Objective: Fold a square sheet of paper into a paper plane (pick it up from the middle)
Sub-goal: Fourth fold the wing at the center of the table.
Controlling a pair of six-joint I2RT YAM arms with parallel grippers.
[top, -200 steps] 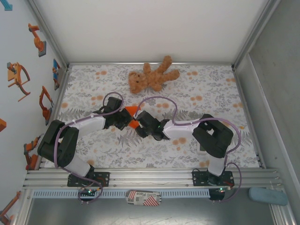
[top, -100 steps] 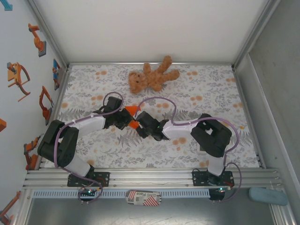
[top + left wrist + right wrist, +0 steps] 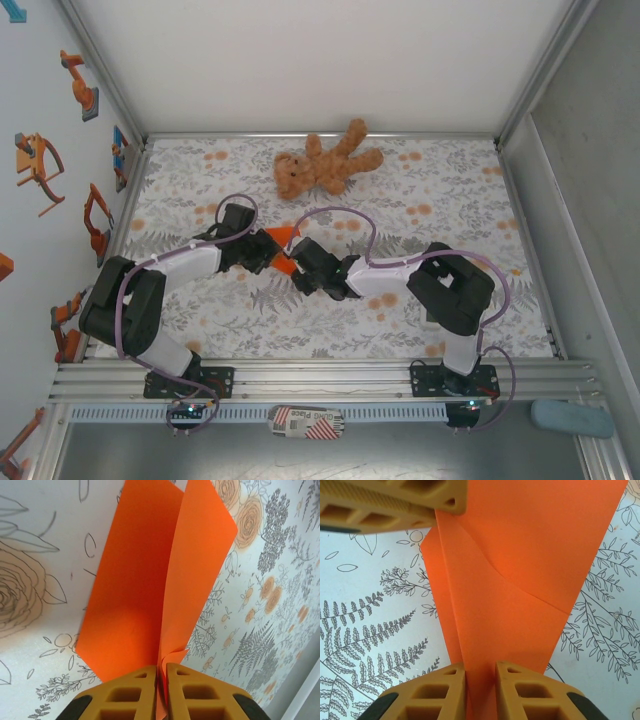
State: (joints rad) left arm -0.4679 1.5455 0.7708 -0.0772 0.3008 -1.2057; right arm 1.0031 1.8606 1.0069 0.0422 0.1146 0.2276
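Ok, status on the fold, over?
Left hand shut on the orange sheet. Right hand astride it, grip unclear. Paper creased, spanning both hands. Teddy bear beyond, apart from it.

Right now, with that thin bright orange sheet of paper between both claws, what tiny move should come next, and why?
Probably the right gripper should close fully. The left gripper is clamped on the folded bright orange sheet of paper, while the right one's yellow fingers seem to stand slightly apart with the paper between them, so its hold looks too loose for creasing.
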